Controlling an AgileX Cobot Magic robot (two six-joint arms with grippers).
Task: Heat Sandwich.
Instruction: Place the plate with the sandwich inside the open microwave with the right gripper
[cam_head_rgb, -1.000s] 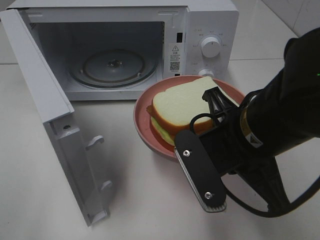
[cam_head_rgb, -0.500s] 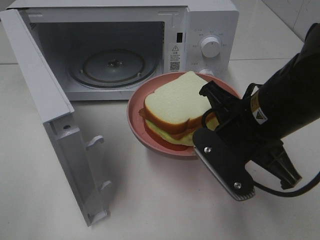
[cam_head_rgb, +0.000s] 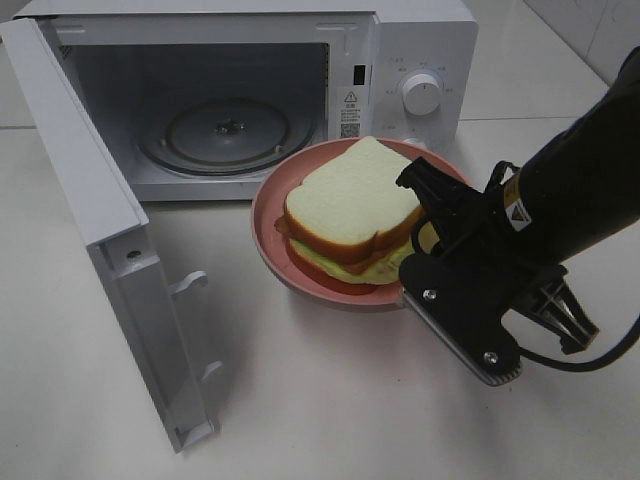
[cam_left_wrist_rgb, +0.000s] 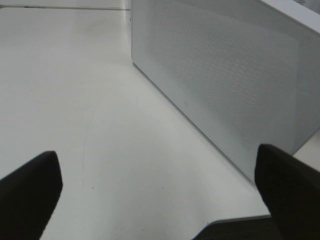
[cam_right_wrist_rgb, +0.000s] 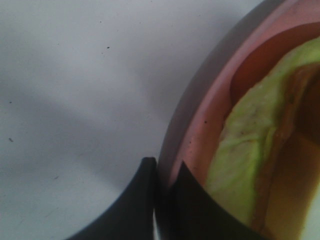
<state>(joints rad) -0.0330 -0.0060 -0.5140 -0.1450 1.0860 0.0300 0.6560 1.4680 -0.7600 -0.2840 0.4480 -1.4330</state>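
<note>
Hand (cam_right_wrist_rgb: 162, 172) pinching pink plate (cam_right_wrist_rgb: 200, 125) rim

cavity (cam_head_rgb: 225, 110) – open, only turntable (cam_head_rgb: 224, 135) inside | door (cam_head_rgb: 110, 235) – flanks left | plate (cam_head_rgb: 300, 275) – fronts opening

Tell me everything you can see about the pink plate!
The plate is round and pink, smooth and a bit shiny, with a raised rim. It sits tilted, right in front of the open microwave, close to its doorway; whether it rests on the table or is lifted a little is hard to tell. The sandwich lies on it and fills most of it. The right pincer is shut on the plate's rim at the near right edge.
</note>
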